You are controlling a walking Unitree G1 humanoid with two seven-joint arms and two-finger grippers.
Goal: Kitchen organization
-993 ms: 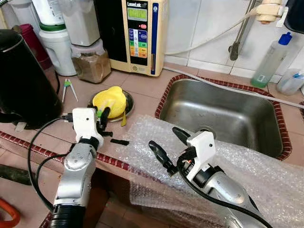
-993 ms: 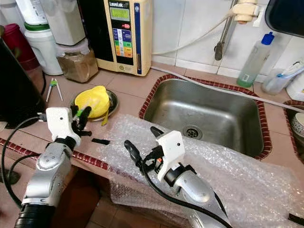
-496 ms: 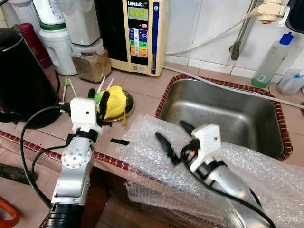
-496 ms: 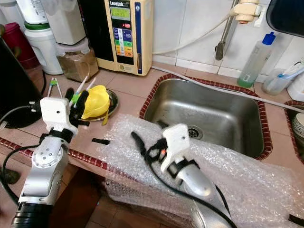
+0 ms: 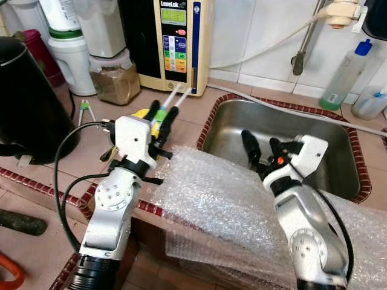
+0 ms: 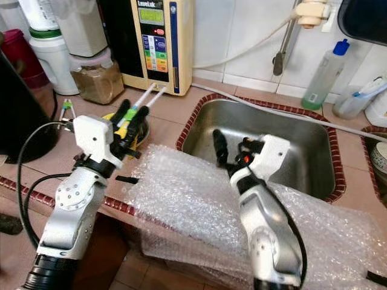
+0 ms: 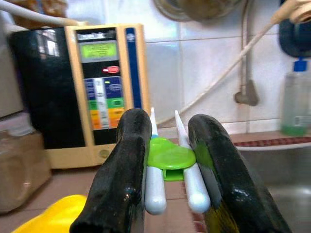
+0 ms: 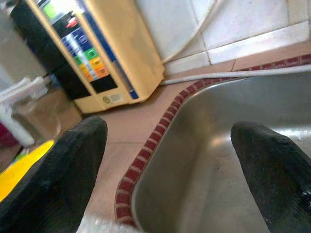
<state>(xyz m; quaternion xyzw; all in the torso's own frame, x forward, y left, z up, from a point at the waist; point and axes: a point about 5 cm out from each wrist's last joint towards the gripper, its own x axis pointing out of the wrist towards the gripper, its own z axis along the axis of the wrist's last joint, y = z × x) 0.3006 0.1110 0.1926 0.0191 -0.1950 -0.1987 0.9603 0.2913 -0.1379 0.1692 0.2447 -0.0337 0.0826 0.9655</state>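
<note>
A pair of white training chopsticks (image 5: 176,98) joined by a green clip (image 7: 171,157) is pinched in my left gripper (image 5: 162,118), which is shut on it above the counter, tips pointing at the water ioniser (image 5: 175,42). Just behind and below that gripper lies a yellow squeezer (image 6: 121,129) on a small metal plate, mostly hidden. My right gripper (image 5: 263,147) hangs open and empty over the near left part of the steel sink (image 5: 329,142); its fingers (image 8: 53,184) are spread wide.
Bubble wrap (image 5: 230,199) drapes over the counter's front edge and the sink rim. A black kettle (image 5: 27,96) stands at left, with a second green-clipped chopstick pair (image 5: 85,109), a brown-powder jar (image 5: 115,78) and a soap bottle (image 5: 344,72). A small black piece (image 6: 127,179) lies on the tiles.
My left gripper has risen and swung right with the chopsticks in it. My right gripper has moved from above the bubble wrap forward over the sink.
</note>
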